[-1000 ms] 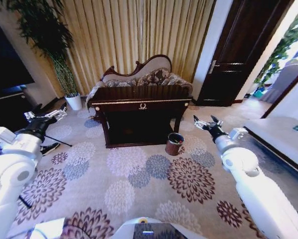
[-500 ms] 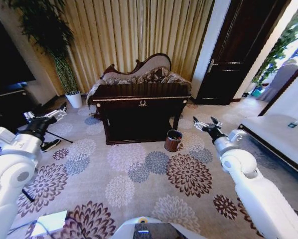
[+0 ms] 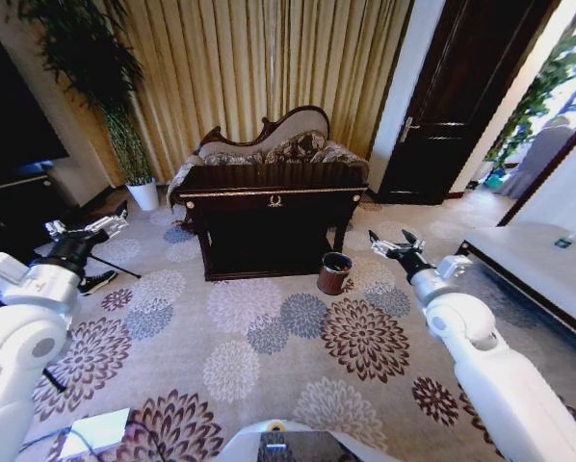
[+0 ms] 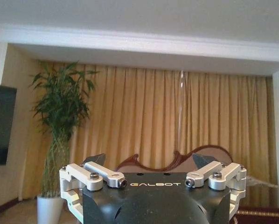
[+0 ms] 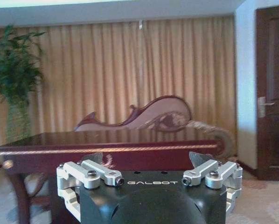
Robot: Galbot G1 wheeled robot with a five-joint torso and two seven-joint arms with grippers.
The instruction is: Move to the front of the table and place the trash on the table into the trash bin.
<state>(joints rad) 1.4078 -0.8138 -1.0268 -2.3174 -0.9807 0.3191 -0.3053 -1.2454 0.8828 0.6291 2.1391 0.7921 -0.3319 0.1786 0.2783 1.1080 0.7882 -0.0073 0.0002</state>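
Note:
The table (image 3: 269,194) stands ahead across the carpet, dark and glossy with gold trim; its top (image 5: 107,139) also runs across the right wrist view. I cannot make out the trash on the table from here. On the floor by the table's right front leg stands the small reddish-brown trash bin (image 3: 334,272). My left gripper (image 3: 86,229) is held out at the left, open and empty, its fingers (image 4: 98,159) spread. To the right of the bin, my right gripper (image 3: 392,243) is raised, open and empty, fingers (image 5: 199,158) apart.
A carved sofa (image 3: 269,144) sits behind the table against gold curtains. A tall plant in a white pot (image 3: 144,195) and a dark cabinet (image 3: 13,207) are at the left. A dark door (image 3: 442,115) and a white bench (image 3: 538,274) are at the right. Flowered carpet (image 3: 288,337) lies between me and the table.
The whole head view has shifted slightly, so the camera has moved; the table and bin sit a little higher. Both grippers stay open and held out.

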